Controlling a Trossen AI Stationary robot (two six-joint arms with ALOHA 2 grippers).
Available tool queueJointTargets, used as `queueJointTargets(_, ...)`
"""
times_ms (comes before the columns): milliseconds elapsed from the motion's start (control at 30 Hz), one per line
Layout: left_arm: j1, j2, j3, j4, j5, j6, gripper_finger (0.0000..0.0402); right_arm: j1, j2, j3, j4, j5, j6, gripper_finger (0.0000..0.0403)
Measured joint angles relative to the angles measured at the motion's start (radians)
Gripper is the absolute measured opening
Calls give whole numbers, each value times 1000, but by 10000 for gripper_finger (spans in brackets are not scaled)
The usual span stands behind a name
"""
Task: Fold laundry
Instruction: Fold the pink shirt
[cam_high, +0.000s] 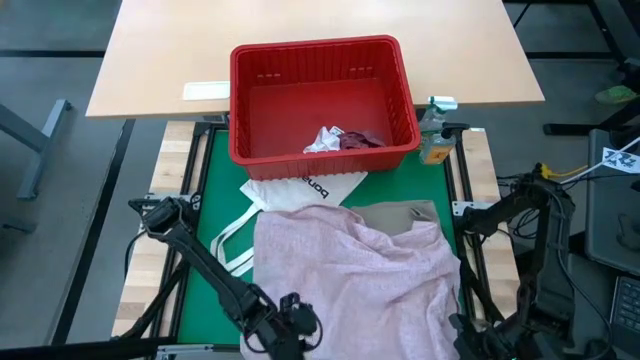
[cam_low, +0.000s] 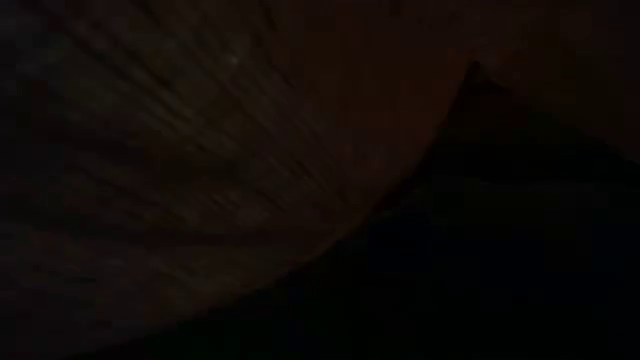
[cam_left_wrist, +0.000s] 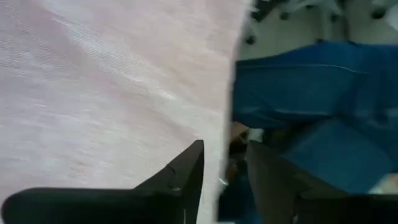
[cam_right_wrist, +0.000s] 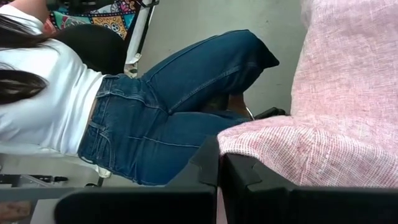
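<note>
High view: we are spreading the mottled pink cloth garment (cam_high: 350, 260) at six o'clock; left claw (cam_left_wrist: 221, 180) is gaping narrowly, right claw (cam_right_wrist: 219, 180) pinching its hem, so tension should stay even.

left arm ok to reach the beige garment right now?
Probably not directly. The beige garment lies mostly under the pink garment, only its far edge showing. The left gripper sits at the pink cloth's near edge, so it would have to clear that first.

we count one red basket (cam_high: 322, 100), one white tote bag (cam_high: 300, 190), one pink garment (cam_high: 350, 275), one beige garment (cam_high: 400, 213), two small cloth pieces in the basket, one bottle (cam_high: 434, 135), one person (cam_right_wrist: 124, 118).
</note>
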Motion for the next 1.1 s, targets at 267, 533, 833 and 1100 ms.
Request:
queueJointTargets(267, 78, 0, 0, -328, -170, -10, 119, 0, 0, 0, -1, 0, -3, 3)
queueJointTargets(533, 206, 3, -59, -526, -181, -1, 97, 0, 0, 0, -1, 0, -4, 3)
queueJointTargets(833, 331, 3, -96, -544, -116, 122, 98, 0, 0, 0, 0, -1, -5, 3)
queueJointTargets(1100, 414, 2, -82, -597, 66, 183, 120, 0, 0, 0, 1, -1, -5, 3)
